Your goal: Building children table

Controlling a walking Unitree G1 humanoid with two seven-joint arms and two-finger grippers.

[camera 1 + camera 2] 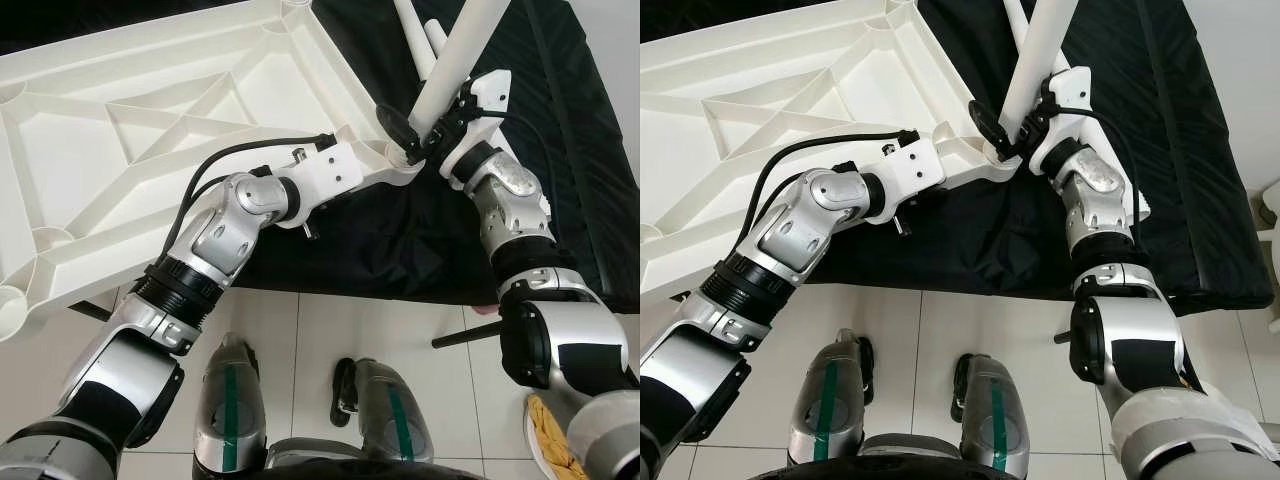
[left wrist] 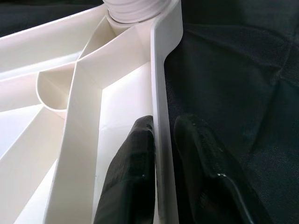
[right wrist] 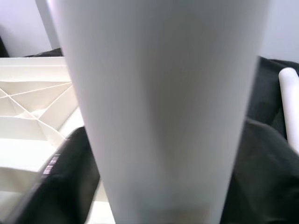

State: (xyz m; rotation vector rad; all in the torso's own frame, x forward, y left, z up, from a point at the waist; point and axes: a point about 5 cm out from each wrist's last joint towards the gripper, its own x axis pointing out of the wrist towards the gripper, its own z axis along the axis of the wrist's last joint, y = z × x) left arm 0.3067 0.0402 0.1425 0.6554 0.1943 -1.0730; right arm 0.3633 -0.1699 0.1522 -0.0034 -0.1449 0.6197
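A white plastic tabletop [image 1: 150,110] lies upside down, its ribbed underside up, partly on a black sheet [image 1: 520,130]. My left gripper [image 2: 161,140] is shut on the tabletop's rim [image 2: 161,70], one finger on each side, close to the corner socket [image 2: 135,9]. A white table leg [image 1: 462,55] stands tilted with its lower end at that corner socket [image 1: 405,155]. My right gripper [image 1: 415,135] is shut on the leg just above the socket. The leg [image 3: 159,107] fills most of the right wrist view.
More white legs [image 1: 420,40] lie on the black sheet behind the corner. White tiled floor [image 1: 380,320] and my own feet [image 1: 230,410] are below. A thin black rod [image 1: 465,340] lies on the floor at the right, by a yellow cloth [image 1: 550,440].
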